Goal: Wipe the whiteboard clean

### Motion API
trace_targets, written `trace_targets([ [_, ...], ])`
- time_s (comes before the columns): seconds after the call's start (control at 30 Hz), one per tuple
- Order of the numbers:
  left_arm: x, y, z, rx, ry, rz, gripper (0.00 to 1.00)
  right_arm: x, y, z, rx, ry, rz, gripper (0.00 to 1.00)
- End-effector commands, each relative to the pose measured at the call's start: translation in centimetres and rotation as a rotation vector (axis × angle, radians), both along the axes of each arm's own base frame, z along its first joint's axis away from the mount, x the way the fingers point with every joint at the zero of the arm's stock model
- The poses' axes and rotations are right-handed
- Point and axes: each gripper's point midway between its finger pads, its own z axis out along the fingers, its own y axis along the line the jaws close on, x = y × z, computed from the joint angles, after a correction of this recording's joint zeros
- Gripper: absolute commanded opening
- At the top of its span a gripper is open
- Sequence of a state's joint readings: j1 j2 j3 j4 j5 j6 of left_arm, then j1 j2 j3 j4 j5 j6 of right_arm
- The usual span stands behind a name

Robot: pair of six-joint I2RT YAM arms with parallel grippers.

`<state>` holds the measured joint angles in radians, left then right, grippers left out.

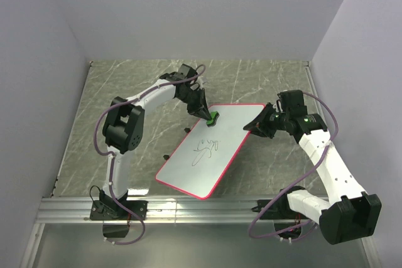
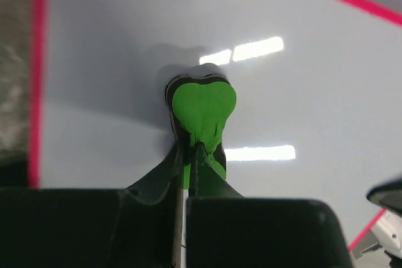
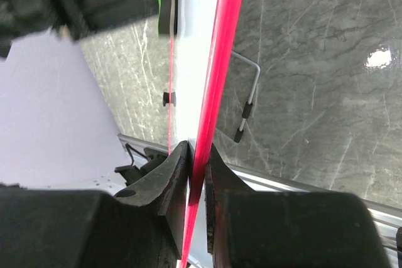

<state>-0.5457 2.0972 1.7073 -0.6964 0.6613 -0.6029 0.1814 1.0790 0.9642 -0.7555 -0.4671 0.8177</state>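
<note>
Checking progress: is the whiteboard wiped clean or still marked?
Marked. Dark scribbles show at the middle of the whiteboard; the green eraser, held in the left gripper, sits near the far edge, apart from them.

eraser (image 1: 213, 117) on whiteboard (image 1: 220, 136) at far end, scribble (image 1: 206, 149) nearer
</note>
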Motion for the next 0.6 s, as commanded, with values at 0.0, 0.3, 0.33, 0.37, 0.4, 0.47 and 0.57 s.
trace_targets([
  [0.0, -0.2, 1.9, -6.1, 0.196, 0.052, 0.004, 0.0, 0.7, 0.7, 1.3, -0.035, -0.122, 0.081, 0.0],
  [0.3, -7.2, 1.5, 1.4, 0.049, -0.013, -0.139, 0.0, 0.9, 0.5, 1.1, -0.052, -0.123, 0.083, 0.0],
  [0.33, -8.7, 1.3, 2.1, 0.037, -0.01, -0.156, 0.0, 0.9, 0.6, 0.9, -0.051, -0.118, 0.085, 0.0],
  [0.37, -9.6, 1.3, 4.9, -0.009, -0.05, -0.163, 0.0, 0.9, 0.6, 0.8, -0.048, -0.117, 0.085, 0.0],
  [0.4, -10.5, 1.1, 6.1, -0.035, -0.04, -0.164, 0.0, 1.1, 0.7, 0.9, -0.044, -0.122, 0.087, 0.0],
  [0.47, -12.2, 1.2, 8.4, -0.055, -0.053, -0.173, 0.0, 1.2, 0.9, 0.7, -0.036, -0.115, 0.091, 0.0],
  [0.57, -13.8, 1.1, 9.7, -0.075, -0.062, -0.165, 0.0, 1.6, 1.1, 0.7, -0.035, -0.116, 0.101, 0.0],
])
